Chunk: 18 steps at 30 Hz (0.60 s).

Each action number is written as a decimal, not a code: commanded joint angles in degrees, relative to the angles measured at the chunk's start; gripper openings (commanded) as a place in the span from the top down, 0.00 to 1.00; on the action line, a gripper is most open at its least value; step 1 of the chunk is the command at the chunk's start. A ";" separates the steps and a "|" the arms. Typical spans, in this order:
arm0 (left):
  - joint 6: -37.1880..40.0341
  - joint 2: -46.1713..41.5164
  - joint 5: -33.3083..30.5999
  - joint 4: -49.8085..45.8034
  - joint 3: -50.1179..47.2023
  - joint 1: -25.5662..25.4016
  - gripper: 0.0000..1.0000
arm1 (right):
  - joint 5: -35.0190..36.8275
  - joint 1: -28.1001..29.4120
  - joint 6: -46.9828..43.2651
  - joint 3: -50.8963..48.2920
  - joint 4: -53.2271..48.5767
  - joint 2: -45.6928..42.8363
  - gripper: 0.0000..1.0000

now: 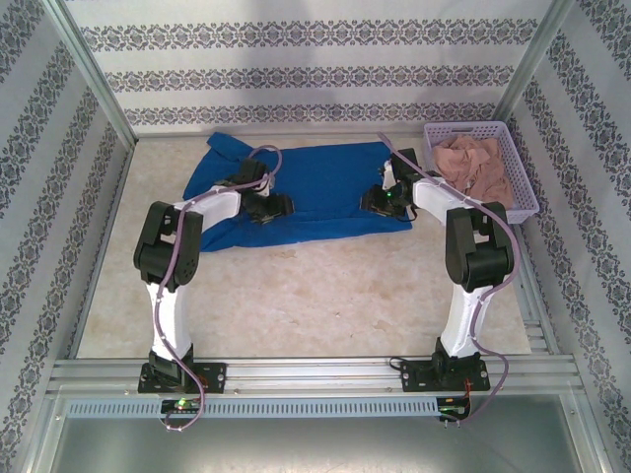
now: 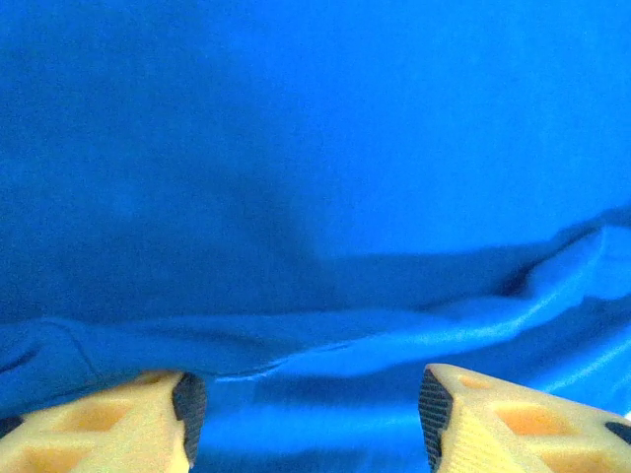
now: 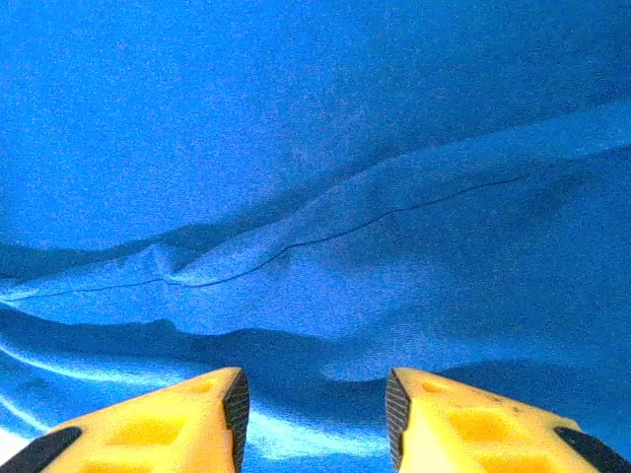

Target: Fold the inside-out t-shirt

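1. Left side first: my left gripper is down over the inside-out t-shirt, at roughly 8 o'clock on the cloth. Its jaws stand apart with nothing pinched, and a raised ridge of fabric runs just ahead of the tips.
2. Centre: the shirt lies spread at 12 o'clock on the table, mostly flat, with one sleeve poking out toward 10 o'clock. I see no fold laid in yet.
3. Right side: my right gripper sits at about 4 o'clock on the shirt, near its right edge. It too is partly open and empty, with a stitched seam and a soft crease crossing in front of it.
4. Far right, at 2 o'clock: a lilac basket holding a pinkish-beige garment, just beside the shirt and not my concern.
5. My read is that I'm at the grasping step for the first fold. Next, both grippers need to close on the fabric layers beneath them, evenly, then lift together.
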 commanded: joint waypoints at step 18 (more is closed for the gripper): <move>4.91 -3.47 -4.25 -5.75 7.91 0.79 0.38 | 5.31 1.77 -7.44 -2.61 0.75 -4.31 0.56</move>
